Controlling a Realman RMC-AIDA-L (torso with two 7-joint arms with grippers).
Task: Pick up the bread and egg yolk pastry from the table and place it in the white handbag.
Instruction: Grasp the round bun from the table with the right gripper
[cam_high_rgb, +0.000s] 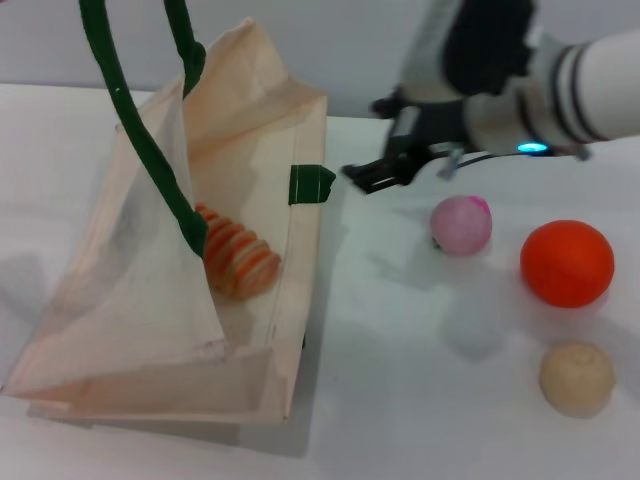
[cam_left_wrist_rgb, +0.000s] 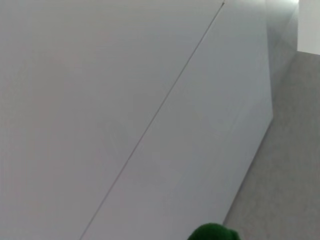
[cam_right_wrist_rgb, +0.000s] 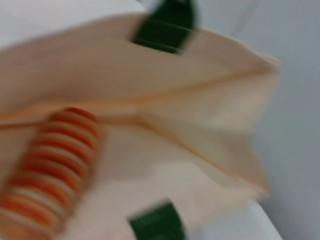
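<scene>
The white handbag (cam_high_rgb: 120, 330) lies open on the table at the left, its dark green handles (cam_high_rgb: 135, 120) pulled up out of the top of the head view. The striped bread (cam_high_rgb: 238, 258) lies inside the bag and also shows in the right wrist view (cam_right_wrist_rgb: 47, 170), with the bag's cloth (cam_right_wrist_rgb: 200, 115) around it. The egg yolk pastry (cam_high_rgb: 577, 378) sits on the table at the front right. My right gripper (cam_high_rgb: 375, 175) hovers just right of the bag's mouth, open and empty. My left gripper is out of view; its wrist view shows only a bit of green handle (cam_left_wrist_rgb: 212, 232).
A pink ball (cam_high_rgb: 461, 225) and a bright orange ball (cam_high_rgb: 566, 262) lie on the white table between my right gripper and the pastry. A green handle tab (cam_high_rgb: 311, 183) sits on the bag's right edge.
</scene>
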